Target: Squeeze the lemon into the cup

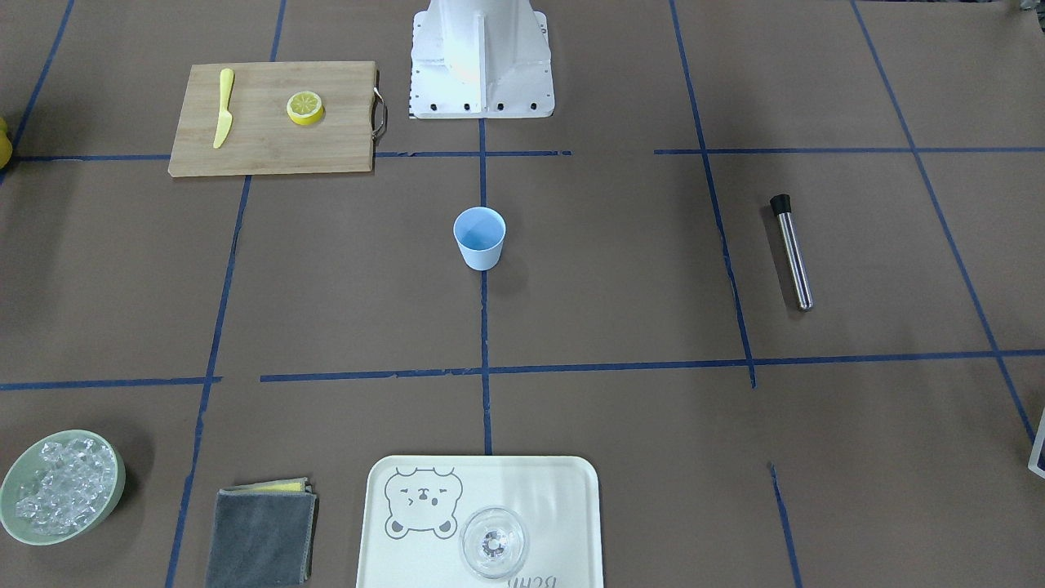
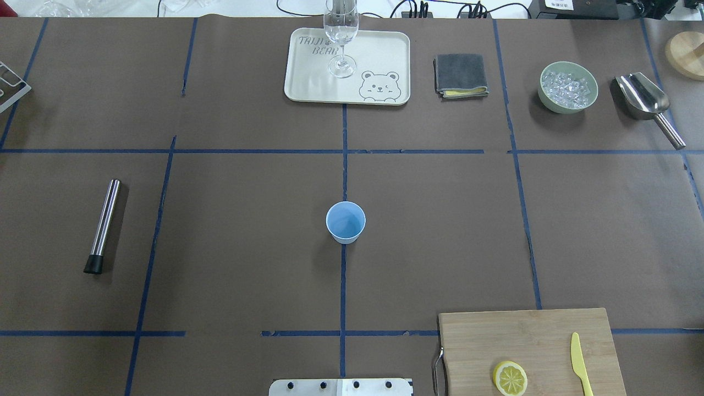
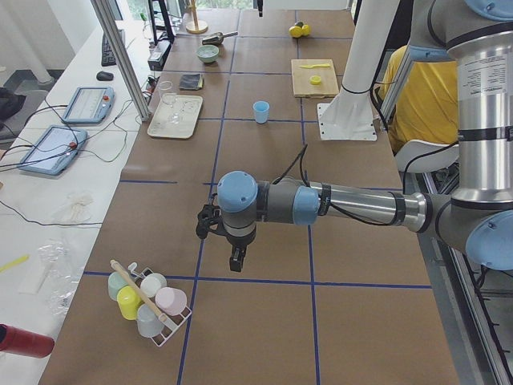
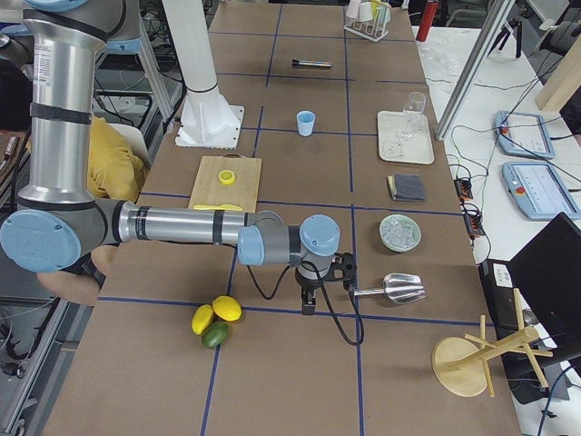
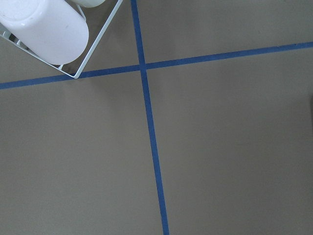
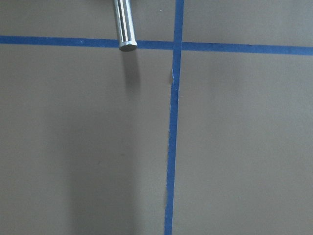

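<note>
The lemon slice (image 1: 304, 107) lies flat on a wooden cutting board (image 1: 269, 139), beside a yellow knife (image 1: 223, 108); it also shows in the overhead view (image 2: 510, 378). The pale blue cup (image 1: 479, 238) stands upright at the table's middle (image 2: 345, 221). My left gripper (image 3: 238, 261) shows only in the left side view, far from the cup, near a rack of cups (image 3: 148, 301). My right gripper (image 4: 308, 304) shows in both side views, near a metal scoop (image 4: 395, 289). I cannot tell whether either gripper is open or shut.
A bear tray (image 2: 308, 82) holds a clear glass (image 2: 341, 38). A grey cloth (image 2: 461, 75), a green bowl of ice (image 2: 568, 87) and a steel rod (image 2: 103, 225) lie around. Whole citrus fruits (image 4: 216, 320) sit near the right arm.
</note>
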`<state>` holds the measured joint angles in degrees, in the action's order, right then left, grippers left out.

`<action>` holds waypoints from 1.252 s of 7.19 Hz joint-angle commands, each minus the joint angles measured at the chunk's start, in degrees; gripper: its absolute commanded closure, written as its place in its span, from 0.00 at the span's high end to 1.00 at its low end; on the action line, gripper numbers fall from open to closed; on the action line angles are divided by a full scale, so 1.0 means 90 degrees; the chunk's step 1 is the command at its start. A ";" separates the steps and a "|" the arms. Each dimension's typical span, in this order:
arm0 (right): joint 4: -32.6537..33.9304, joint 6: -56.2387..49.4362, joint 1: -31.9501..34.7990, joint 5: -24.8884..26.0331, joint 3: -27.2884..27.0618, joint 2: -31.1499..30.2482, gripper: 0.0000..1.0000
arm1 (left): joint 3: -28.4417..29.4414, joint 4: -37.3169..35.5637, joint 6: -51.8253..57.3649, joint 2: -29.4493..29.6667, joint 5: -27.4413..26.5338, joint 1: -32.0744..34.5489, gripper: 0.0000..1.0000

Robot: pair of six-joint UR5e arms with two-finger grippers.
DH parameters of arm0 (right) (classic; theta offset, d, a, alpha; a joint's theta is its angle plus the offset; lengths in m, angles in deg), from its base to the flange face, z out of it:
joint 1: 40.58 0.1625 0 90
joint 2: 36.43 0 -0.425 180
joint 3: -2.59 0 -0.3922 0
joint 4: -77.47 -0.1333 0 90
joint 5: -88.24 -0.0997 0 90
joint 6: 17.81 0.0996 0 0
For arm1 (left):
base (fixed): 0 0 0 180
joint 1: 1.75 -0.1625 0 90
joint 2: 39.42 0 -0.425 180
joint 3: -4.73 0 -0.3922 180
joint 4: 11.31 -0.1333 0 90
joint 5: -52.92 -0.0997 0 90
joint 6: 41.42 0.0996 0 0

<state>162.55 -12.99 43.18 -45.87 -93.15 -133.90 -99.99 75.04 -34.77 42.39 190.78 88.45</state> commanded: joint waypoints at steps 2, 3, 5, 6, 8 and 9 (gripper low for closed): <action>0.0009 0.0050 0.0010 0.0018 -0.0094 -0.0048 1.00 | -0.0160 -0.0054 0.0013 -0.0057 0.0034 -0.0023 1.00; 0.0009 0.0051 0.0010 -0.0002 -0.0114 -0.0078 1.00 | -0.0199 -0.0054 0.0013 -0.0067 0.0034 -0.0023 1.00; 0.0009 0.0051 0.0010 -0.0041 -0.0133 -0.0059 1.00 | -0.0170 -0.0044 0.0023 -0.0077 0.0024 -0.0023 1.00; 0.0009 0.0031 0.0010 -0.0244 -0.0201 -0.0049 1.00 | -0.0151 -0.0053 0.0023 -0.0077 -0.0024 -0.0023 1.00; 0.0000 0.0050 0.0010 -0.0451 -0.0308 -0.0068 1.00 | -0.0160 -0.0054 -0.0016 -0.0028 -0.0024 -0.0013 1.00; 0.0000 0.0051 0.0010 -0.0470 -0.0387 -0.0088 1.00 | -0.0218 -0.0005 0.0003 -0.0038 0.0053 -0.0013 1.00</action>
<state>162.58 -12.57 43.26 -49.63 -95.76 -134.56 -101.53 74.63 -34.88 42.07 190.76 88.30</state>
